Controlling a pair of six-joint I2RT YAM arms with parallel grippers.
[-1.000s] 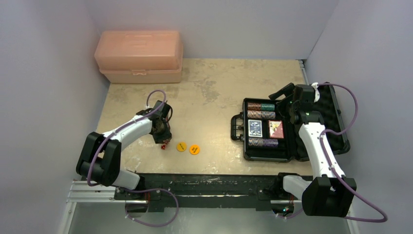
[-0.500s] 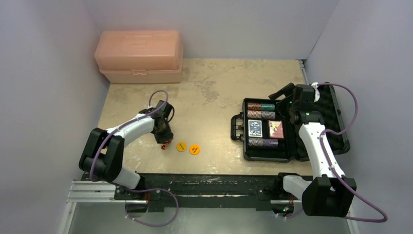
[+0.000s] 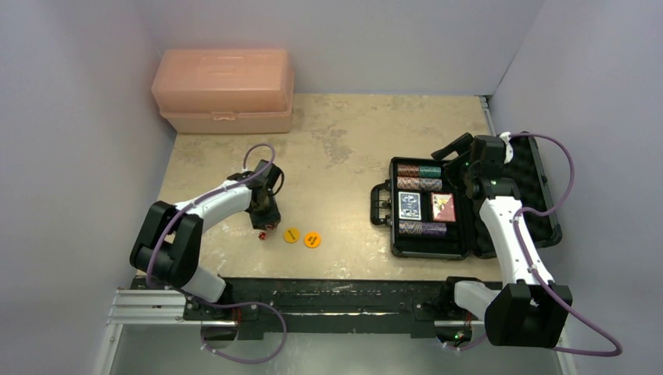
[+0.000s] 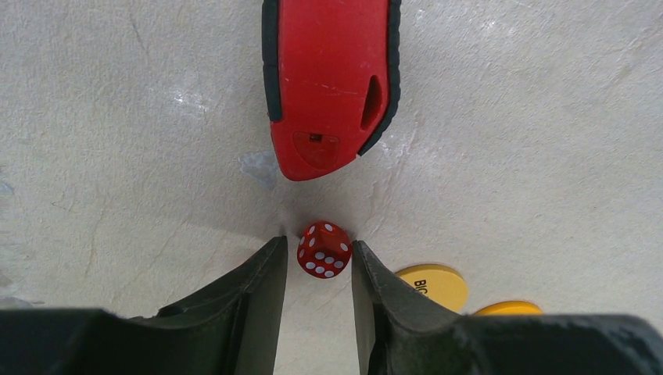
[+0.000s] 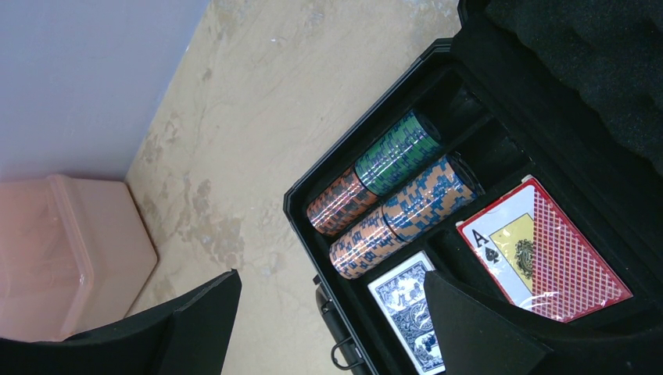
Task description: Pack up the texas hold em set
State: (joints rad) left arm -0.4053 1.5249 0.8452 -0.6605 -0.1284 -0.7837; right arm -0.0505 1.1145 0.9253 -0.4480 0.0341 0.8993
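here, red die [image 4: 324, 250], white pips, left hand [image 4: 317, 245] slightly parted around it, right hand [image 5: 331, 285] spread, empty

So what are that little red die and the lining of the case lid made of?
The die looks like smooth hard plastic: even sheen, crisp white pips. The lid lining looks like matte black foam, with a bumpy egg-crate surface.
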